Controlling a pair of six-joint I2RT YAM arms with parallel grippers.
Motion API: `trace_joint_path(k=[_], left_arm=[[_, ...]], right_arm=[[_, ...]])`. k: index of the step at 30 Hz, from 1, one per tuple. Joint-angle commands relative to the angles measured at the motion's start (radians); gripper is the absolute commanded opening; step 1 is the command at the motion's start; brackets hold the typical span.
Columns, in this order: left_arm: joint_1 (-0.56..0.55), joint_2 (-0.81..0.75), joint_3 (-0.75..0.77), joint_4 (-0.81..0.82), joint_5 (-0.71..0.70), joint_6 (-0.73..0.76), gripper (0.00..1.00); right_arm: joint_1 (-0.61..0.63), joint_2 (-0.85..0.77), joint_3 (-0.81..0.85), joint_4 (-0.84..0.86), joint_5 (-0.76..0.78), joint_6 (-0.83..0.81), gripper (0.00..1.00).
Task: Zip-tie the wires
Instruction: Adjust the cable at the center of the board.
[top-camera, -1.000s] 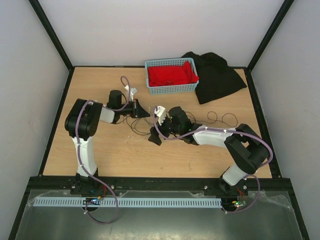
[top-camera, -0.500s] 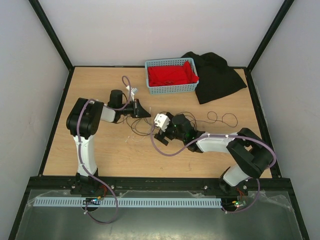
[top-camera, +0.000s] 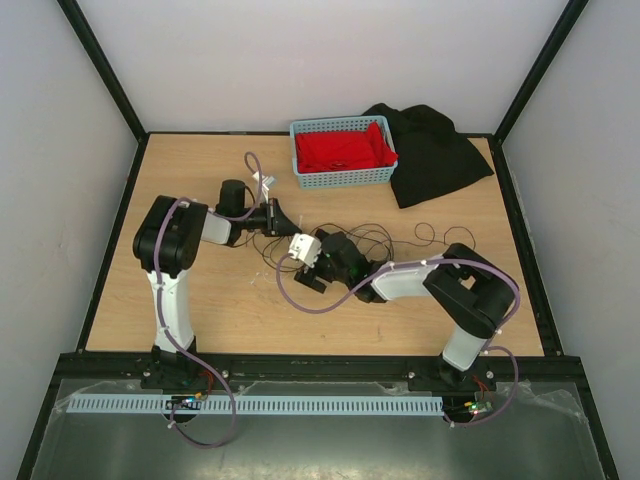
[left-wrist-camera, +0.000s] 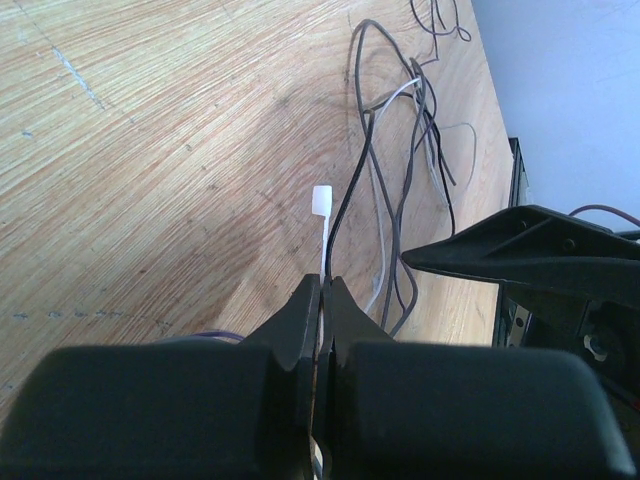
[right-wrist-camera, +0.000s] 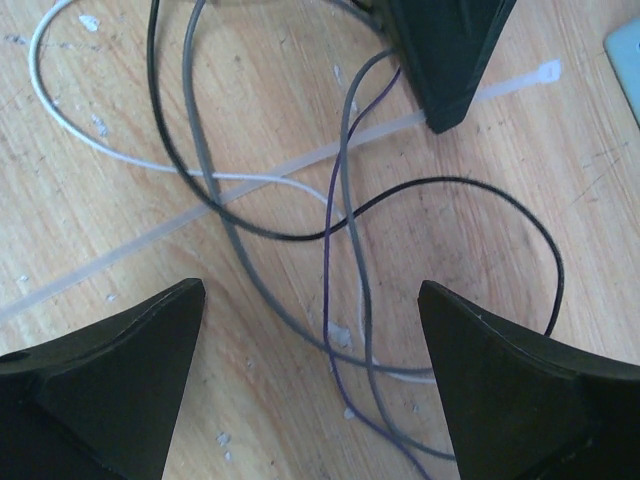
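1. Seen from above, a wooden table (top-camera: 200, 300) with two robot arms mounted at 6 o'clock; a blue basket (top-camera: 343, 178) holding red cloth (top-camera: 340, 150) sits at 12 o'clock, with a black cloth (top-camera: 430, 155) beside it at 1 o'clock.
2. The left gripper (left-wrist-camera: 322, 285) is clenched on the zip tie (right-wrist-camera: 130, 250), gripping it near its square head.
3. In the right wrist view the zip tie lies flat on the wood, running from 8 o'clock to 2 o'clock; several wires (right-wrist-camera: 213, 195), black, grey, white and purple, cross over it.
4. The right gripper (right-wrist-camera: 312, 290) is released, jaws spread wide above the crossing wires and strip, holding nothing.
5. The tangle spreads from the table centre towards 3 o'clock.
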Motion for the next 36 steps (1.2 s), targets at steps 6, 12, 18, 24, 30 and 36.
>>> trace_joint_path(k=[6, 12, 18, 24, 30, 36], left_arm=[[-0.001, 0.015, -0.010, -0.004, 0.031, 0.012, 0.00], [-0.006, 0.013, -0.019, -0.006, 0.040, -0.009, 0.00], [-0.008, 0.002, -0.020, -0.024, 0.037, -0.020, 0.00], [-0.009, -0.004, -0.028, -0.036, 0.037, -0.024, 0.00], [-0.011, -0.007, -0.030, -0.055, 0.034, -0.027, 0.00], [-0.009, -0.012, -0.026, -0.091, 0.032, -0.057, 0.00]], right_arm=[[0.004, 0.131, 0.107, -0.017, 0.099, -0.040, 0.99], [-0.009, 0.170, 0.176, -0.021, 0.137, -0.084, 0.99], [-0.032, 0.188, 0.225, -0.036, 0.137, -0.092, 0.99], [-0.047, 0.216, 0.274, -0.054, 0.146, -0.079, 0.99], [-0.048, 0.230, 0.302, -0.058, 0.153, -0.038, 0.99], [-0.049, 0.192, 0.278, -0.058, 0.086, 0.015, 0.99]])
